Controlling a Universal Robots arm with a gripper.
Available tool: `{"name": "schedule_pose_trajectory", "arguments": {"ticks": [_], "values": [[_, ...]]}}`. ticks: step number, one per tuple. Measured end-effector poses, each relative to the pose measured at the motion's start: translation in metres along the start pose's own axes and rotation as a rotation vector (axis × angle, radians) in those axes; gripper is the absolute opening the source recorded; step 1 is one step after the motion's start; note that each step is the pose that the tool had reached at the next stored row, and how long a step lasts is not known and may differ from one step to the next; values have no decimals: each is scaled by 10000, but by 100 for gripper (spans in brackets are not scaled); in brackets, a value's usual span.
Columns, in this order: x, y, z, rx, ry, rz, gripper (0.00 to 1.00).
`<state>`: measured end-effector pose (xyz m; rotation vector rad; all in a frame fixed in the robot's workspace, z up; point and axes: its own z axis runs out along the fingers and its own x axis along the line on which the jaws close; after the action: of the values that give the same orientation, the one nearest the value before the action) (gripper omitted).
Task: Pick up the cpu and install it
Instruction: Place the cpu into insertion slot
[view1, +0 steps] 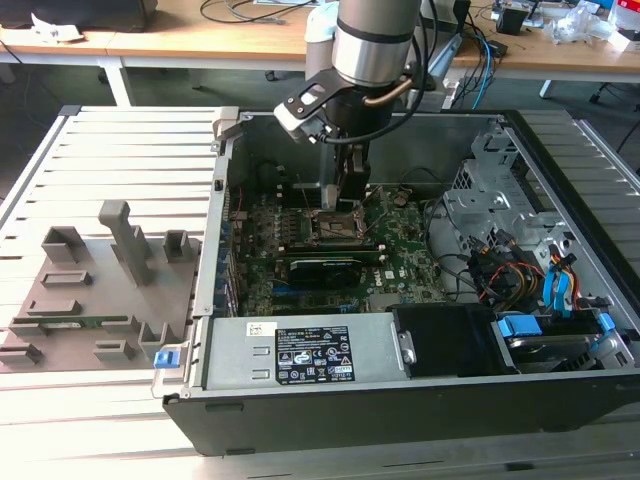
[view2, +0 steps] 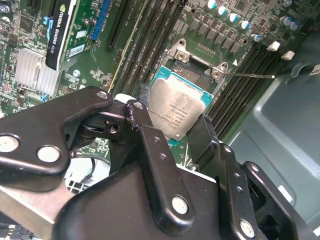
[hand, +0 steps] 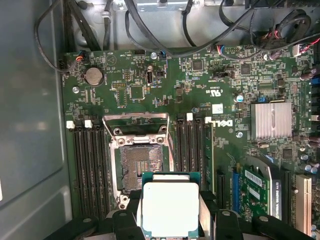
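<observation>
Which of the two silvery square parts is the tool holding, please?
The smooth, flat cpu, gripped by the tool; the other, a finned heatsink, sits on the motherboard.

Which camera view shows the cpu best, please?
The first wrist view: the cpu faces the camera squarely, gripped in the claw. The second wrist view shows it slanted, partly behind claw links; the exterior view, too small to tell.

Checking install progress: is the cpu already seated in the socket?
No, the tool grips the cpu, and the socket lies open and bare.
</observation>
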<state>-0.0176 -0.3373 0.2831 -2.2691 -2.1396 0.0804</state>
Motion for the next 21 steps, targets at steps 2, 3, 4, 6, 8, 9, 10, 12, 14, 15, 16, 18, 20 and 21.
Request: {"name": "schedule_pose_trajectory", "arguments": {"ticks": [2, 3, 4, 6, 8, 9, 10, 12, 14, 15, 16, 18, 20, 21], "values": [[0, 0, 8, 0, 0, 0, 54], [0, 1, 11, 1, -1, 0, 54], [0, 1, 13, 1, -1, 0, 54], [0, 1, 20, 0, 0, 0, 54], [1, 1, 26, 0, 1, 0, 54], [1, 2, 30, 0, 1, 0, 54], [1, 2, 37, 0, 0, 0, 54], [32, 1, 57, -2, -5, -99, 54], [64, 0, 81, -8, -22, -406, 54], [72, 0, 89, -11, -29, -503, 54], [85, 1, 105, -15, -38, -666, 54], [128, 5, 148, -24, -72, -1026, 54], [145, 11, 186, -24, -118, -1049, 54], [149, 17, 204, -25, -123, -1059, 54]]}}
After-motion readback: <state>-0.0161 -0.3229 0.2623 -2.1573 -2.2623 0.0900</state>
